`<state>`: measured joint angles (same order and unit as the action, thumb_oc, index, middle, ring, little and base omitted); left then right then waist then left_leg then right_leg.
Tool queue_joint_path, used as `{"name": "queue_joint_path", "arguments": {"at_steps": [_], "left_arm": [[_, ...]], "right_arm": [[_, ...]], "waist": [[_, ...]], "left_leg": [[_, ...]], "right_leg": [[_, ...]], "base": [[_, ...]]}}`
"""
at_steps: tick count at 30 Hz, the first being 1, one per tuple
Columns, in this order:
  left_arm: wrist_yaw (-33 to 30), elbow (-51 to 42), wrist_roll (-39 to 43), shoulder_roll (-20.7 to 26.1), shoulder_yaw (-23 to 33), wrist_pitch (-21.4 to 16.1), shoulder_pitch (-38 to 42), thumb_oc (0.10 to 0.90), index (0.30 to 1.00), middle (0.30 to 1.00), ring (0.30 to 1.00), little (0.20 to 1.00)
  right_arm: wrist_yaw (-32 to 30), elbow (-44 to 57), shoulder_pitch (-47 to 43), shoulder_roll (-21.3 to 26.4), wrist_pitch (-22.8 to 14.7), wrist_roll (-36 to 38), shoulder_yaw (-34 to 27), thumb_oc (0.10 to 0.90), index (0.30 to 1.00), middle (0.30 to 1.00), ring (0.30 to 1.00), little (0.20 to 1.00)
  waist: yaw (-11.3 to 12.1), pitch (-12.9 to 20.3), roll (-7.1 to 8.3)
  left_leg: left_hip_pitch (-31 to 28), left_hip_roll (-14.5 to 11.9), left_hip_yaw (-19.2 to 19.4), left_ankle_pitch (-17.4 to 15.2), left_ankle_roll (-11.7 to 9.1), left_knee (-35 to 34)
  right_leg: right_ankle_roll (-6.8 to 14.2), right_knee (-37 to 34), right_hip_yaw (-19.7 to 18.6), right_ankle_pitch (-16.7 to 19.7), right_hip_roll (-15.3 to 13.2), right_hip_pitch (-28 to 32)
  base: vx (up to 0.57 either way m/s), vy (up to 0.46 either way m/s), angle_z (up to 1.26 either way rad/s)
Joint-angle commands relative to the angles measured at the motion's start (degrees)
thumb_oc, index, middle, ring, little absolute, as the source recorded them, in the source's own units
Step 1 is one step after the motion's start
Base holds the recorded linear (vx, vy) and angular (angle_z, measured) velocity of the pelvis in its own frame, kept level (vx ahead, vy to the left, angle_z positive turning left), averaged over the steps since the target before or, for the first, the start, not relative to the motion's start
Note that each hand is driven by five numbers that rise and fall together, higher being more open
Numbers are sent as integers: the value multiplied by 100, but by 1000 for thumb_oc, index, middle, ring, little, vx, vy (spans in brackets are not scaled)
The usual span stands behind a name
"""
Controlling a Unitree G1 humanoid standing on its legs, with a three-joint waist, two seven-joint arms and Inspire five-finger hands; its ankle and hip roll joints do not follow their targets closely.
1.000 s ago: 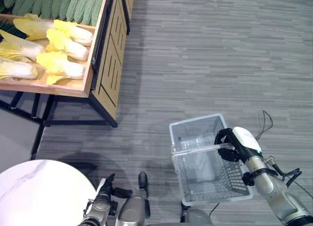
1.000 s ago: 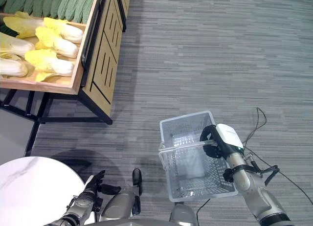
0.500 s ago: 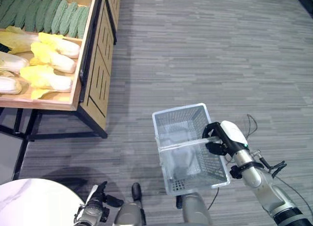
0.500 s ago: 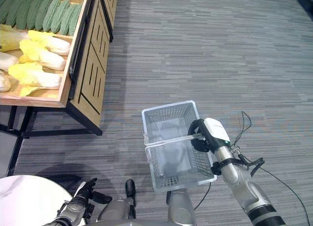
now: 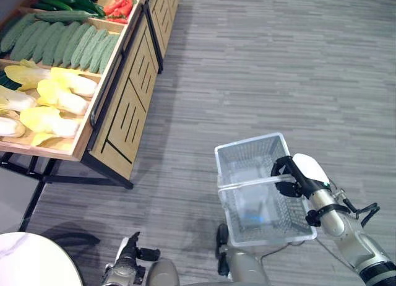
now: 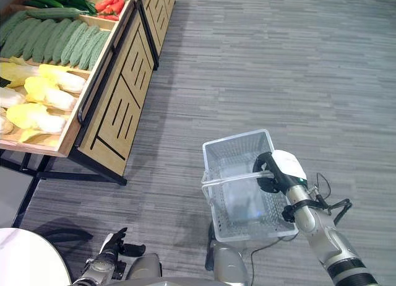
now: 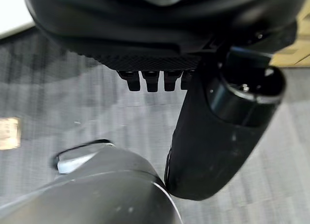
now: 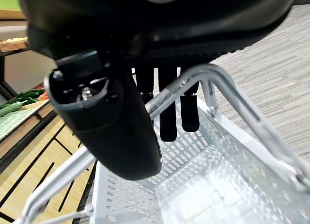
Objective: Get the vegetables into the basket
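A clear plastic basket (image 5: pixel 230 202) hangs empty above the grey floor, and my right hand (image 5: pixel 296 176) is shut on its handle (image 8: pixel 227 88). In the right wrist view the fingers (image 8: pixel 168 115) curl behind the handle with the thumb in front. The vegetables lie in a wooden stand (image 5: pixel 127 109) at the left: yellow cabbages (image 5: pixel 54 100), green bumpy gourds (image 5: pixel 71 46) and red peppers (image 5: pixel 124 0). The basket is about a stand's width to the right of the stand. My left hand (image 5: pixel 127 262) is low at the bottom edge, open and holding nothing.
The stand rests on black metal legs (image 5: pixel 43 177), and its slatted side panel faces the basket. A round white table (image 5: pixel 31 264) sits at the lower left corner. Grey carpet stretches to the right and far side.
The whole view has shifted, so more of the stand's far bins now show. The basket still hangs from my right hand, and my left hand stays low.
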<state>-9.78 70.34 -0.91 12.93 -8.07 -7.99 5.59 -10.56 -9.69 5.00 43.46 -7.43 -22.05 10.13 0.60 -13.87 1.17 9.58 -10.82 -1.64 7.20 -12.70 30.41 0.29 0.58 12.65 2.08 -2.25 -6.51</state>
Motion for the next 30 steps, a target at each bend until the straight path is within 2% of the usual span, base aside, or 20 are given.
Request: {"name": "queue_joint_path", "arguments": {"at_steps": [1,2,3,4,6,8,11,15,17,22,23,24,26,28,30], "left_arm": [[-84,37,-17,131,-209,107,-28,900,1000,1000,1000,1000],[-107,47,-25,120,-220,85,-24,900,1000,1000,1000,1000],[-108,54,-28,114,-222,85,-23,900,1000,1000,1000,1000],[-128,35,-38,118,-232,68,-49,900,1000,1000,1000,1000],[-148,52,-89,124,-233,62,-80,900,1000,1000,1000,1000],[-145,61,-141,150,-216,67,-143,900,1000,1000,1000,1000],[-90,43,-213,163,-178,90,-258,900,1000,1000,1000,1000],[-76,63,-308,176,-174,116,-275,900,1000,1000,1000,1000],[-54,57,-363,215,-218,116,-255,900,1000,1000,1000,1000],[-34,-66,-328,329,-324,95,-151,900,1000,1000,1000,1000],[-46,-100,-311,379,-366,92,-109,900,1000,1000,1000,1000],[-45,-101,-310,381,-361,92,-106,900,1000,1000,1000,1000],[-30,-128,-266,423,-367,87,-74,900,1000,1000,1000,1000],[-34,-151,-237,447,-389,89,-39,900,1000,1000,1000,1000],[-22,-151,-224,452,-417,87,-8,900,1000,1000,1000,1000]], "right_arm": [[-501,907,-296,198,-464,300,-556,400,300,300,300,300],[-536,919,-281,197,-482,293,-580,400,300,300,300,300],[-542,911,-266,179,-478,289,-587,400,300,300,300,300],[-585,863,-249,177,-479,261,-577,400,300,300,300,300],[-608,850,-243,147,-502,248,-540,400,300,300,300,300],[-603,855,-185,110,-488,222,-528,400,300,300,300,300],[-522,907,-76,84,-458,183,-556,400,300,300,300,300],[-463,938,102,-86,-391,85,-600,400,300,300,300,300],[-430,898,146,-192,-364,52,-579,400,300,300,300,300],[-414,740,-155,-367,-333,88,-360,400,300,300,300,300],[-412,656,-324,-388,-312,64,-251,400,300,300,300,300],[-414,649,-335,-390,-313,63,-245,400,300,300,300,300],[-422,652,-435,-404,-300,42,-196,400,300,300,300,300],[-419,629,-522,-412,-280,12,-147,400,300,300,300,300],[-410,669,-569,-411,-282,-5,-132,400,300,300,300,300]], "waist": [[134,-49,105],[190,-60,85],[213,-53,88],[266,-16,56],[378,3,-1],[437,39,-2],[528,132,15],[528,279,96],[524,327,228],[546,300,477],[556,265,513],[563,266,519],[539,201,526],[480,125,430],[396,39,332]], "left_leg": [[-106,368,635,-9,619,-1147],[129,361,697,-134,671,-1624],[180,358,691,-120,681,-1748],[292,367,679,25,665,-2295],[563,286,724,390,588,-2836],[471,254,885,609,533,-3299],[485,163,1118,776,517,-3312],[350,210,1350,653,681,-3266],[281,319,1435,457,811,-3162],[223,580,1573,84,1085,-3046],[147,684,1604,-19,1185,-3083],[148,688,1616,-20,1190,-3087],[7,829,1572,-185,1330,-3098],[-162,851,1523,-290,1386,-3105],[-396,863,1465,-366,1408,-3172]], "right_leg": [[431,194,-178,6,-297,187],[473,199,-184,-124,-288,288],[477,202,-199,-159,-290,319],[497,195,-214,-256,-267,415],[499,204,-242,-433,-169,679],[504,221,-298,-547,-118,864],[539,262,-421,-731,-92,1215],[657,439,-526,-906,-256,1401],[760,547,-636,-788,-426,1380],[1004,909,-957,-128,-687,1047],[1074,1295,-1004,206,-746,818],[1079,1313,-1020,200,-752,801],[1133,2040,-1122,519,-755,566],[1090,2461,-1139,721,-676,226],[987,2584,-1078,650,-596,-170]], "base": [[352,-63,18],[294,-22,12],[353,15,3],[326,29,-6],[398,38,-24],[375,54,-24],[424,114,-32],[355,188,-43],[295,205,-42],[190,192,-7],[118,159,-7],[111,169,-10],[107,149,-3],[125,163,16],[185,109,22]]}}
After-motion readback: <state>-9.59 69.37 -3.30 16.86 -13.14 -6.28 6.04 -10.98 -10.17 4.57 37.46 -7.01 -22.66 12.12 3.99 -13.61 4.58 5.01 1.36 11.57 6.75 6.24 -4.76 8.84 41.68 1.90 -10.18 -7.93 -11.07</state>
